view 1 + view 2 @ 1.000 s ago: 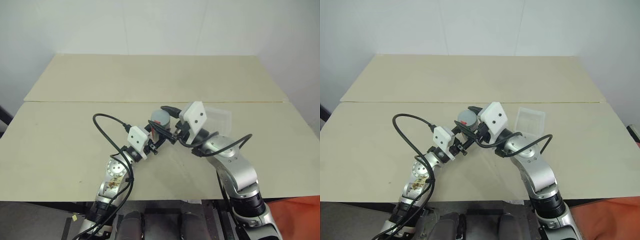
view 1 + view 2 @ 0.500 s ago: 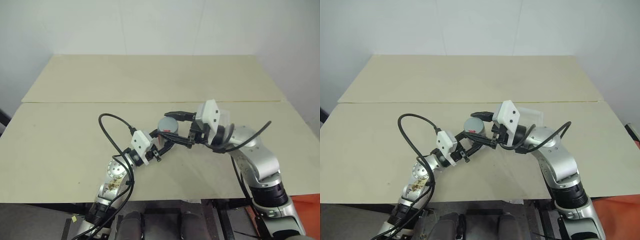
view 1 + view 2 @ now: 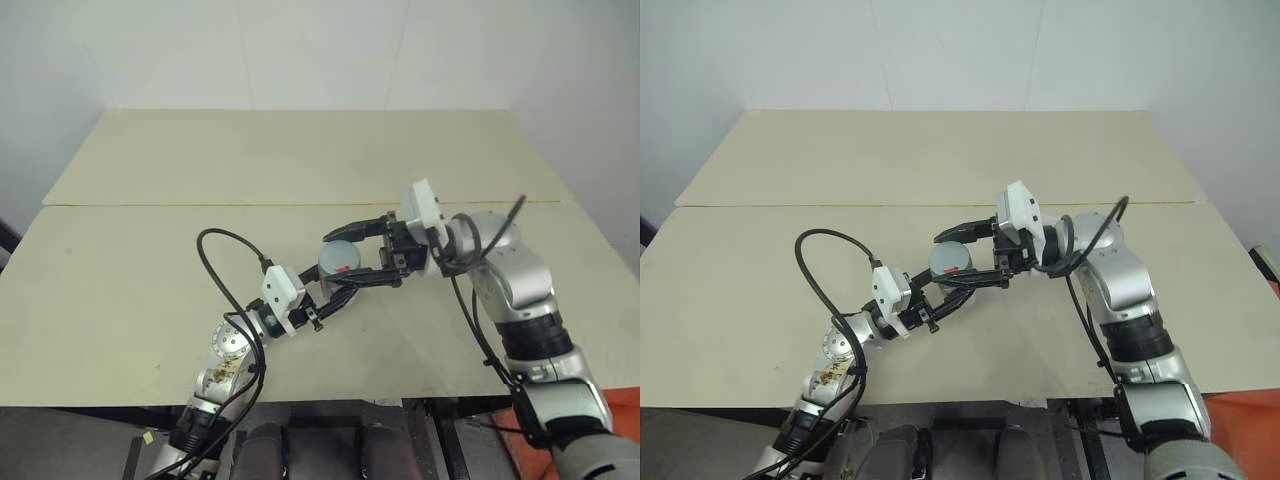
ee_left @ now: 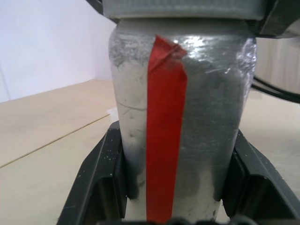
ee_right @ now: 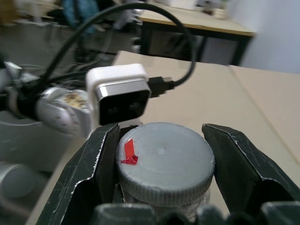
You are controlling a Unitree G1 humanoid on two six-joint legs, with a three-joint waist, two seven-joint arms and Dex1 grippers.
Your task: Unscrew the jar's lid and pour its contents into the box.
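Observation:
The jar [image 3: 337,270], silvery grey with a red vertical stripe [image 4: 165,131], is held upright above the table's near half. My left gripper [image 3: 334,288] is shut on its body from the near left, with a black finger [image 4: 101,187] on each side. My right gripper [image 3: 336,258] reaches in from the right, roughly level. It is shut on the grey lid [image 5: 164,157], one finger [image 5: 96,180] on each side of the rim. A scrap of red tape sits on the lid. The box is hidden behind my right arm.
The beige table [image 3: 150,260] is made of two boards with a seam running across. A black cable [image 3: 215,245] loops up from my left wrist. My right forearm [image 3: 500,270] stands over the table's right side. A white wall rises behind.
My right elbow has swung out to the right and its wrist has turned, so the gripper now points left across the lid. The jar in my left gripper has shifted slightly right.

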